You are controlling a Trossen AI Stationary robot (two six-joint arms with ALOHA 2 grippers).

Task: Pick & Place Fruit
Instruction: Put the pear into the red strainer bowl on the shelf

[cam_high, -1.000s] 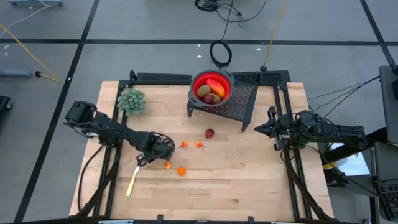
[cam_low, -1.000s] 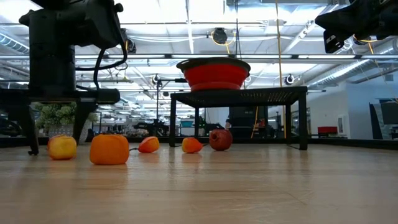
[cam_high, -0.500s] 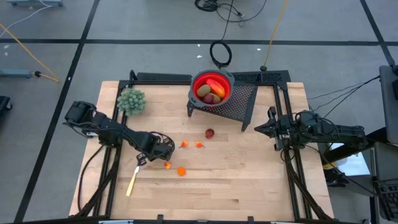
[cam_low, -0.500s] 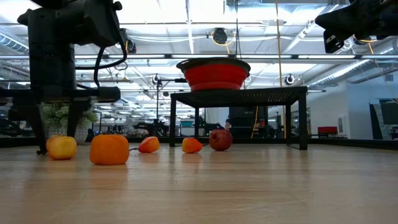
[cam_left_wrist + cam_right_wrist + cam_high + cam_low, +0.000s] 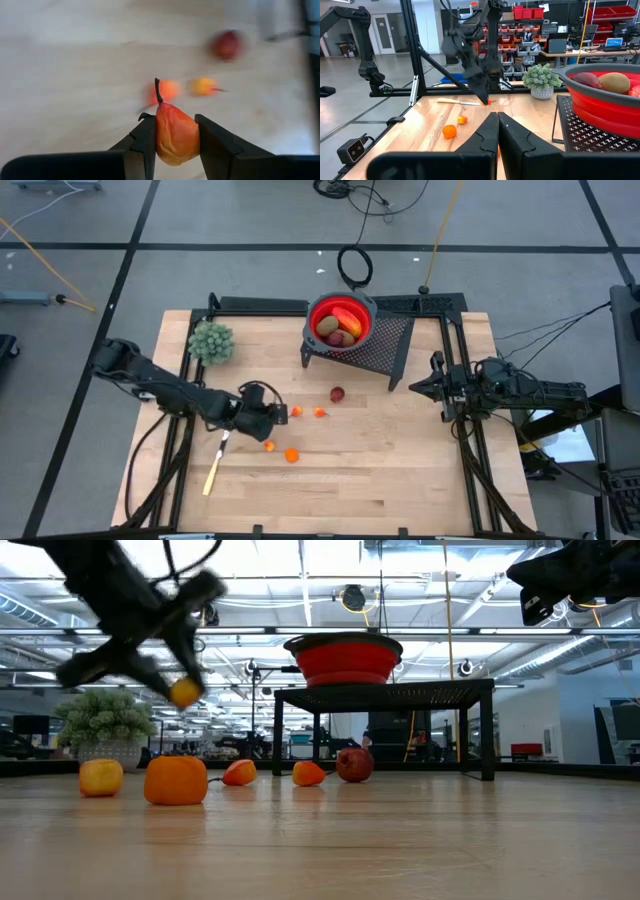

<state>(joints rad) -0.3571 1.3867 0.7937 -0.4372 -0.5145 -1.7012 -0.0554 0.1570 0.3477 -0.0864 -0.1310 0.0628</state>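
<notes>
My left gripper is clamped on a small orange-yellow fruit piece, one finger pressed to each side, its dark stem pointing away from my wrist. In the low view that piece hangs clear above the table, pinched at my fingertips with the arm tilted.

Loose fruit relative to this gripper:
- Two tiny orange bits and lie on the wood just ahead of the held piece, side by side and apart from it.
- One dark red ball lies farther ahead, beyond the second bit.
- From above, the gripper sits left of those bits; the red ball is further right.
- Two more orange pieces lie on the table nearer the front edge than the gripper: a small one and a larger round one.

The red bowl stands on a black mesh stand, well beyond the gripper and to its right, already holding several fruits.

The green bushy clump sits behind and left of the gripper; the yellow-handled knife lies near it, toward the front.

My right gripper waits at the table's right side, fingers closed together, holding nothing.
</notes>
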